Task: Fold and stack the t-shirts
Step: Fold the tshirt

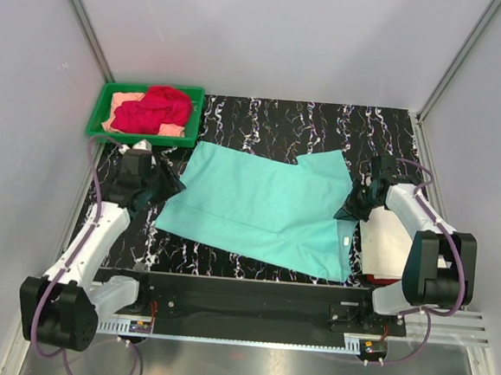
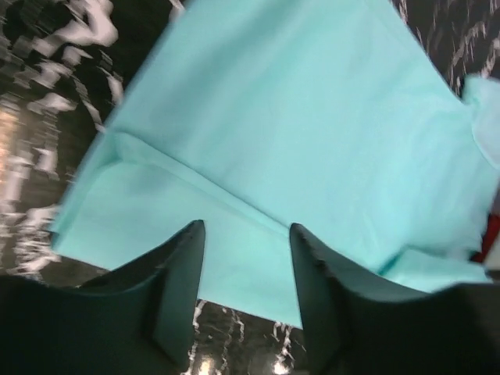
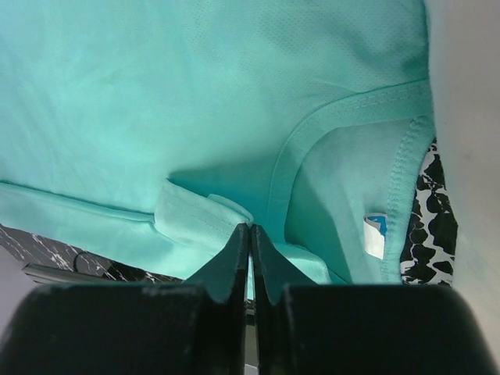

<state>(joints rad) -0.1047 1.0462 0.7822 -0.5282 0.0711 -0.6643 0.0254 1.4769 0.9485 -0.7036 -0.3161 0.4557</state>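
Observation:
A mint-teal t-shirt (image 1: 266, 206) lies spread flat on the black marbled table, its near side folded over. My left gripper (image 1: 165, 188) hovers at the shirt's left edge. In the left wrist view it (image 2: 246, 230) stands open with nothing between the fingers, and the shirt (image 2: 312, 117) lies just beyond the tips. My right gripper (image 1: 353, 206) is at the shirt's right edge. In the right wrist view its (image 3: 250, 228) jaws are pinched together on a fold of the teal cloth (image 3: 156, 94) beside the collar. A red t-shirt (image 1: 157, 109) lies bunched on a peach one (image 1: 172, 131) in the tray.
The green plastic tray (image 1: 141, 138) stands at the back left corner of the table. A pale flat cloth (image 1: 385, 242) with a red edge (image 1: 375, 278) under it lies at the right, beneath my right arm. Grey walls close in both sides and the back.

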